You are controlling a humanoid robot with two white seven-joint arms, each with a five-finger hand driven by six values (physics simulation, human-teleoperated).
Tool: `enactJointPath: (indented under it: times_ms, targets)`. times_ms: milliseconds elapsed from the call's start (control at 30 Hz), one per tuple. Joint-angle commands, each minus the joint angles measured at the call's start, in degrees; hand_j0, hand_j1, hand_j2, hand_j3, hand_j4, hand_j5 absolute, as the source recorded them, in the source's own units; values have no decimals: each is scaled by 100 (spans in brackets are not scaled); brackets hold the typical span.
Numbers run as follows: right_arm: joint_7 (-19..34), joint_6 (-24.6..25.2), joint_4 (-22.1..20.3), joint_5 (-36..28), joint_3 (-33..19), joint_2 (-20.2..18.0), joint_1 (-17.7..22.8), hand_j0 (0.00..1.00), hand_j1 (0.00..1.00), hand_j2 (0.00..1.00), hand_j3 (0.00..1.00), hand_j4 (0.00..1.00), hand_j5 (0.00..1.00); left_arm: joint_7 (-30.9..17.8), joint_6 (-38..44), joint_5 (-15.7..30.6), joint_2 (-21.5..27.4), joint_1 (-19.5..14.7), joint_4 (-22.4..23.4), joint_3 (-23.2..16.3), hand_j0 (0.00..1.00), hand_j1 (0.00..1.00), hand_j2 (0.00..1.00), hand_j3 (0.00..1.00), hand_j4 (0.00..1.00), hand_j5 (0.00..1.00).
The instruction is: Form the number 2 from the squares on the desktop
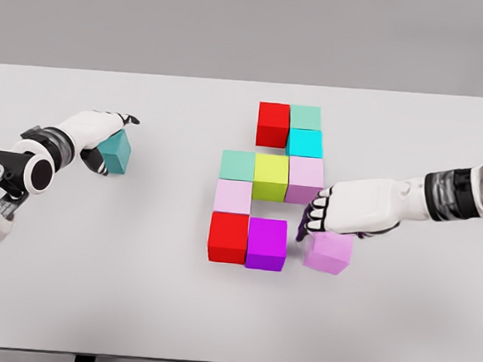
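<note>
Nine blocks sit grouped at the table's middle: red point(273, 123), mint point(306, 117) and cyan point(305, 142) at the top, then mint point(238, 165), yellow-green point(271, 176) and light pink point(305, 179). Below these come pale pink point(233, 197), red point(228, 236) and purple point(266, 243). Just right of the purple one is a slightly turned orchid-pink block point(328, 252), and my right hand point(311, 223) lies over its top with fingers curled onto it. Far left, my left hand point(112, 135) is open at a teal block point(116, 154).
The white table point(134, 289) runs from edge to edge of the view, with its front edge near the bottom. A grey wall stands behind it.
</note>
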Motion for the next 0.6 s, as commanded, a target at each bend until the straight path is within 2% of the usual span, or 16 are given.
enactJointPath:
  times_ms: [0,133,200,233,367,400,567]
  targets:
    - [-2,13,0,-25,-53,-22,-9,100,100,100,100,100,100,2,-8,-17,9,0,35,9,98,98,98,98,98,98]
    - [-2,13,0,-210,-571,-110,-9,100,100,100,100,100,100,2,-8,-9,0,0,158,9,99,99,99,99,99,99]
    - [-2,13,8,-333,-1011,-365,17,100,100,100,100,100,100,2,1,-9,0,0,219,9,99,99,99,99,99,99]
    - [-2,13,26,-333,-1064,-488,26,100,100,100,100,100,100,2,10,-9,0,0,228,9,99,99,99,99,99,99]
    - [-2,13,70,-465,-1038,-1261,175,100,100,100,100,100,100,2,45,0,-9,9,298,26,94,94,94,94,94,94]
    - [-2,13,52,-456,-994,-1367,307,100,100,100,100,100,100,2,45,0,-9,9,325,26,91,91,91,91,91,91]
    - [-2,13,272,-368,-414,-1560,343,100,100,100,100,100,100,2,54,9,-18,26,334,35,78,78,78,78,78,78]
